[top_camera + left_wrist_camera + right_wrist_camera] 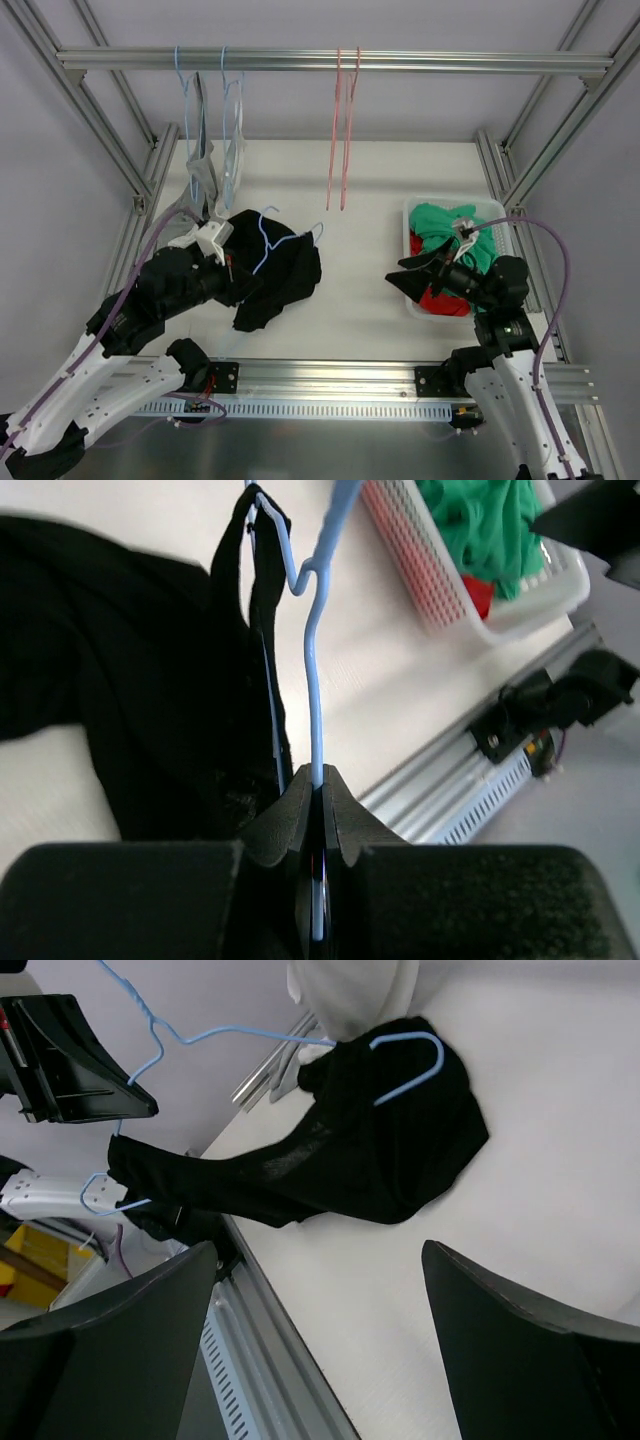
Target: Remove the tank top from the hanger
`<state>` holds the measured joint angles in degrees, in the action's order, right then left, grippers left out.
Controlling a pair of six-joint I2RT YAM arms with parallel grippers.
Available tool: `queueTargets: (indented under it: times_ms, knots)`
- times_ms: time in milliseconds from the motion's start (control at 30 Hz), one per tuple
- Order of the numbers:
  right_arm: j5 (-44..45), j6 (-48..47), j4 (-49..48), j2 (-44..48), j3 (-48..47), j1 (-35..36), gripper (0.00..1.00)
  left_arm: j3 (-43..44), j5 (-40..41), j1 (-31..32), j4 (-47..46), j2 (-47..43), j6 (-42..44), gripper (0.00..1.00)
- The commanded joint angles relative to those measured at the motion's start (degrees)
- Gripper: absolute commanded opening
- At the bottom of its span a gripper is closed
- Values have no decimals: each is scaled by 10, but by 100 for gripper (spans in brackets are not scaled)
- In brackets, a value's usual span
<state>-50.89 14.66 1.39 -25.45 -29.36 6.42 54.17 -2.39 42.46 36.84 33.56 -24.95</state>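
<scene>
A black tank top [280,270] hangs above the white table, still threaded on a light blue wire hanger [272,243]. My left gripper [232,268] is shut on the hanger's wire [316,720] and holds it tilted above the table; a black strap [262,590] hangs from the wire beside the jaws. The tank top [340,1150] and the hanger's hook [410,1060] also show in the right wrist view. My right gripper [410,272] is open and empty, hovering right of the tank top by the basket, its fingers [520,1360] wide apart.
A white basket [412,215] at the right holds green and red clothes [445,235]. Blue hangers with a grey garment [205,160] and pink hangers [342,130] hang from the back rail. An aluminium rail [330,375] runs along the near edge.
</scene>
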Motion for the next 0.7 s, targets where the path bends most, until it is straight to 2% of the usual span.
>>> queueTargets:
  times_ms: [0, 100, 133, 167, 233, 367, 533, 633, 667]
  knots:
    - [62, 37, -147, -20, 52, 82, 88, -64, -88, 7, -29, -52, -49, 0]
    - [179, -7, -173, -69, 64, 195, 83, -86, -144, 7, -40, -87, -57, 0]
    - [253, -18, -174, -83, 62, 224, 82, -88, -158, 7, -43, -95, -62, 0]
    - [285, -24, -179, -98, 60, 271, 79, -87, -165, 7, -45, -103, -69, 0]
    - [344, -35, -197, -146, 49, 309, 76, -85, -179, 7, -55, -106, -74, 0]
    - [407, -59, -231, -227, 14, 396, 73, -89, -207, 7, -70, -86, -84, 0]
    - [480, -74, -256, -304, -12, 423, 63, -101, -229, 7, -102, -73, -90, 0]
    - [494, -81, -256, -324, -23, 425, 58, -98, -238, 8, -106, -77, -91, 0]
    - [491, -82, -258, -335, -27, 425, 49, -96, -240, 7, -109, -80, -91, 0]
